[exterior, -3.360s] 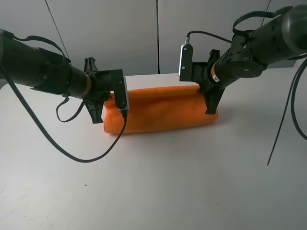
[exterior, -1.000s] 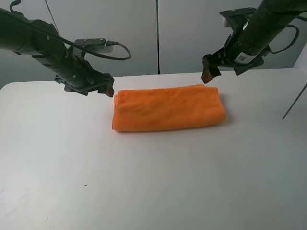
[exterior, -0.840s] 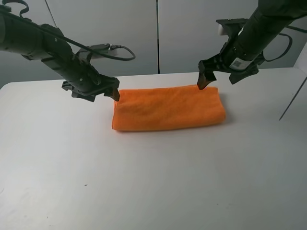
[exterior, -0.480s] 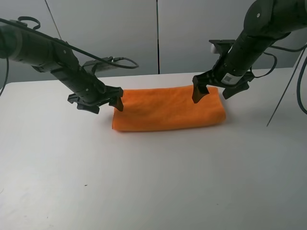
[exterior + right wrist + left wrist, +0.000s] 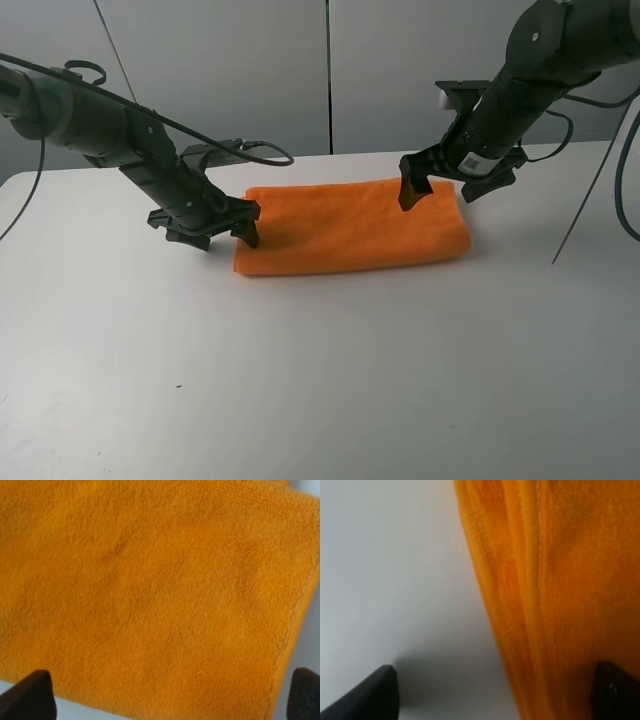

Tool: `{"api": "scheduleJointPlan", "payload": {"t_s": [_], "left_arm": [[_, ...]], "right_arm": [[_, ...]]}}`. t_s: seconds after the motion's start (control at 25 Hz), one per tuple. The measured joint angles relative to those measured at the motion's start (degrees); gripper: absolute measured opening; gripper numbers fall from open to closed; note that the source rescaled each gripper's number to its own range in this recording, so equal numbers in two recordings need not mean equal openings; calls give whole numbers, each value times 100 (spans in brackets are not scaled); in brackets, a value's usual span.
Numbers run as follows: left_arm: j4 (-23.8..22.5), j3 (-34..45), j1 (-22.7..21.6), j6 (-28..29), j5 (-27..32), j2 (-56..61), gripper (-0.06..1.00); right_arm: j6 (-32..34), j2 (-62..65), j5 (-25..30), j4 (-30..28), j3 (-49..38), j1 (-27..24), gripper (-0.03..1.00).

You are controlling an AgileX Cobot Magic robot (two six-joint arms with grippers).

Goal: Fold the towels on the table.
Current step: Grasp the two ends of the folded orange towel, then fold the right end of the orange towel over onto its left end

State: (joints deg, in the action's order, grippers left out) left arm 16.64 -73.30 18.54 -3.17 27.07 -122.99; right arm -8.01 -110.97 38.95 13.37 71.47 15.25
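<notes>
Straddling opposite ends of the orange towel (image 5: 350, 228), left gripper (image 5: 222, 237) and right gripper (image 5: 440, 192) are holding jaws open, apparently for pinching.

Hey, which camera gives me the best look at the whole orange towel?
The exterior high view: the folded towel lies whole on the table. The left wrist view shows only one layered end; the right wrist view, just a flat patch with a hem.

White matte table (image 5: 320, 400), orange towel (image 5: 350, 232) folded into a long bundle, lying toward the far edge
</notes>
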Motion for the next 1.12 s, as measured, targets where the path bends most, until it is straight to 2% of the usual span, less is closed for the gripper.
{"api": "scheduleJointPlan", "payload": {"t_s": [0.16,0.24,0.44,0.6,0.72,0.92,1.12], "left_arm": [[-780,-42,33,0,124,-12,99],[-945,-42,33,0,166,-12,99],[-926,-42,33,10,166,-12,99],[-922,-42,33,10,166,-12,99],[-912,-42,33,10,166,-12,99],[-910,-42,33,10,166,-12,99],[-900,-42,33,10,174,-12,99]], "right_arm": [[0,-60,-37,254,3,-10,100],[10,-138,-40,378,3,-43,100],[97,-366,-34,683,3,-423,100],[-477,-403,133,1494,3,-860,100],[-671,-539,274,1782,12,-1076,100],[-883,-788,409,1989,12,-1128,100],[-1008,-996,93,2162,12,-1128,100]]}}
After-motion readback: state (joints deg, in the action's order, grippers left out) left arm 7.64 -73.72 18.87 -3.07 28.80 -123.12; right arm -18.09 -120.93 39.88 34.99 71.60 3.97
